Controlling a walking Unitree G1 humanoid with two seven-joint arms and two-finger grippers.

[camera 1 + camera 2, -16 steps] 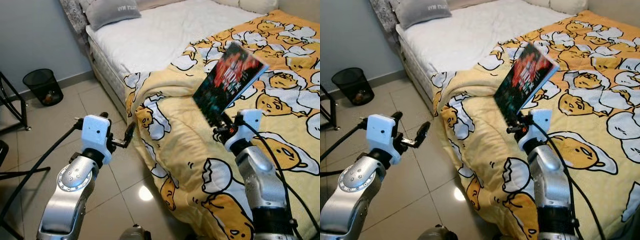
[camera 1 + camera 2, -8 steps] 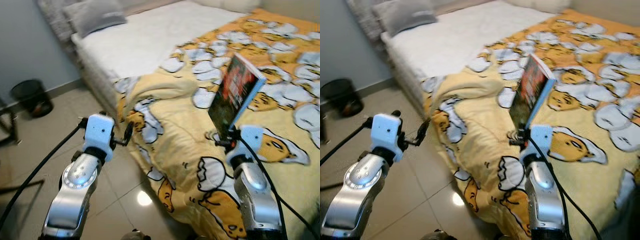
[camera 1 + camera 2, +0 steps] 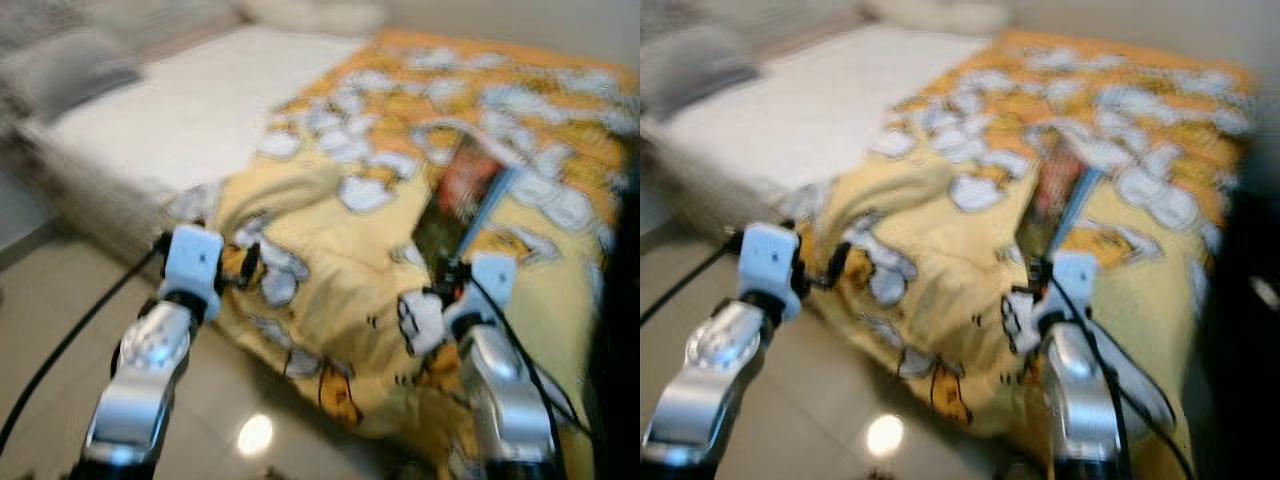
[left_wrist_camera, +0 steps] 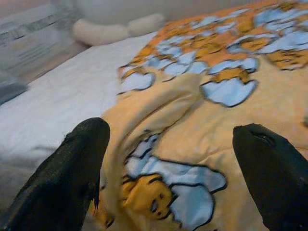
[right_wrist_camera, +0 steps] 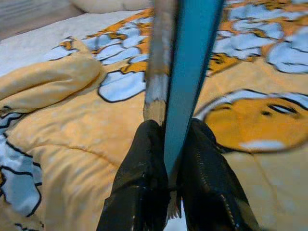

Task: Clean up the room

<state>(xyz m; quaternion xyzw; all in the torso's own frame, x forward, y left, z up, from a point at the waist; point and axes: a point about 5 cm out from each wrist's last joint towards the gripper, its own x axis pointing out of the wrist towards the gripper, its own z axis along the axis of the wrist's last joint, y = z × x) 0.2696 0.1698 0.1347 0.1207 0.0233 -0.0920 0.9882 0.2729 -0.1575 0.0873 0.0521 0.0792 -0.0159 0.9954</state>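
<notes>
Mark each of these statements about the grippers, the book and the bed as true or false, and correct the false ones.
1. The right gripper is shut on a book. True.
2. The book lies flat on the blanket. False: it is held up on edge above the blanket.
3. The left gripper is open and holds nothing. True.
4. The left gripper grips a pillow. False: its fingers stand apart with only the blanket beyond them.
5. The blanket is yellow with a cartoon egg print. True.
</notes>
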